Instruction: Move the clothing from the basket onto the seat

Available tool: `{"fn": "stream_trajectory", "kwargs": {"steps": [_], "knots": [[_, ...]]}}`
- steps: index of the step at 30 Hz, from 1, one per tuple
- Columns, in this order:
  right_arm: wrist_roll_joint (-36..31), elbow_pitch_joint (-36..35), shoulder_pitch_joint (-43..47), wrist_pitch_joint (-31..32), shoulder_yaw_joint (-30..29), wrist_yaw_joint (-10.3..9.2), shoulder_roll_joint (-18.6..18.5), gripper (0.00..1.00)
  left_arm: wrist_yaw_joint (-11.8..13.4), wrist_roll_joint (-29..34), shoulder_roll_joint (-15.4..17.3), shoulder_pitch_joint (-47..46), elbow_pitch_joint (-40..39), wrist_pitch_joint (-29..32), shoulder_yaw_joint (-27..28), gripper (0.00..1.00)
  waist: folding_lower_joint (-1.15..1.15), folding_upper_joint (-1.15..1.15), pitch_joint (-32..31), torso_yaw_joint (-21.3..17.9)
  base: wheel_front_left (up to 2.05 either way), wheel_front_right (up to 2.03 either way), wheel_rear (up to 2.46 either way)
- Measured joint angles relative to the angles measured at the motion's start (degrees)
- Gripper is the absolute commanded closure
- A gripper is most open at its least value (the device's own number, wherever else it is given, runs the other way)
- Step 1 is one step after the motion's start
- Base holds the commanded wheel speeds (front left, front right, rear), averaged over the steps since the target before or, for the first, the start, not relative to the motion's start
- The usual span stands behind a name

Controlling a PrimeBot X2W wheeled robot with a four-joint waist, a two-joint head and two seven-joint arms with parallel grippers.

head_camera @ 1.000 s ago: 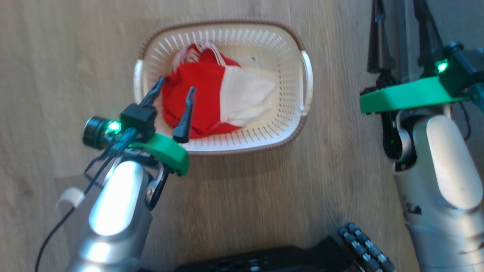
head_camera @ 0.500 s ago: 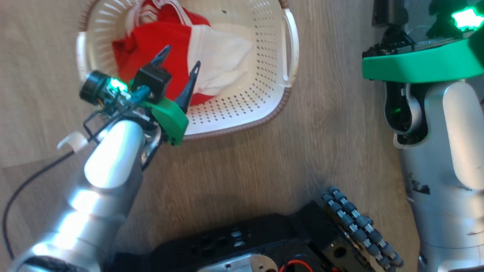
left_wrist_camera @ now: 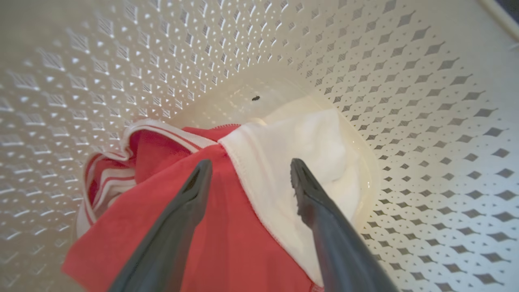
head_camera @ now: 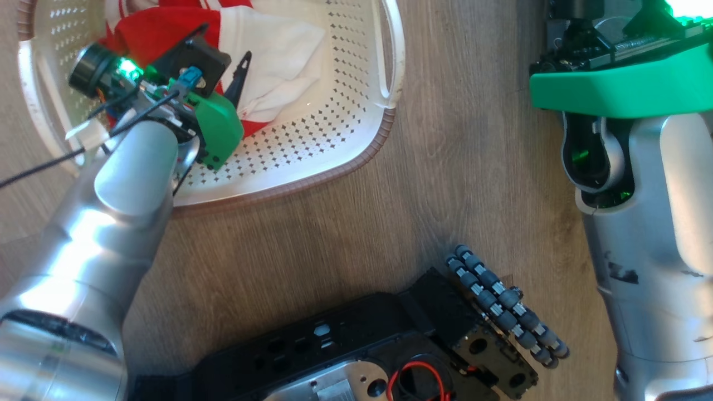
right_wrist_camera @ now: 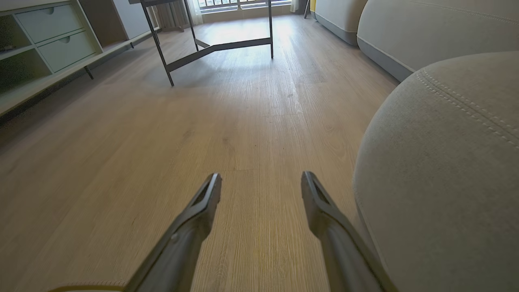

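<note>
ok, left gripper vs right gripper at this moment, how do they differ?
1. The left gripper is down inside the basket; the right gripper is out over the bare wood floor, beside the seat.
2. The left gripper straddles the clothing at its red-white seam; the right gripper has nothing between its fingers.
Shared: both are open and neither holds anything.

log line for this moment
phase: pre-grasp | left gripper: open over clothing in basket | right gripper: open beside seat
</note>
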Motion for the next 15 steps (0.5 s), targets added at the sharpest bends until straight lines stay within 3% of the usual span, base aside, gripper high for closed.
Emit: {"fn": "stream_trajectory", "kwargs": {"steps": [15], "knots": [[3.5, 0.1, 1.8, 0.0, -0.1, 0.00, 0.0, 0.00, 1.6, 5.1, -1.2, -8.7, 11.5, 1.7, -5.8, 0.00, -0.01, 0.00, 0.7, -2.0, 0.00, 0.00, 0.00]]}}
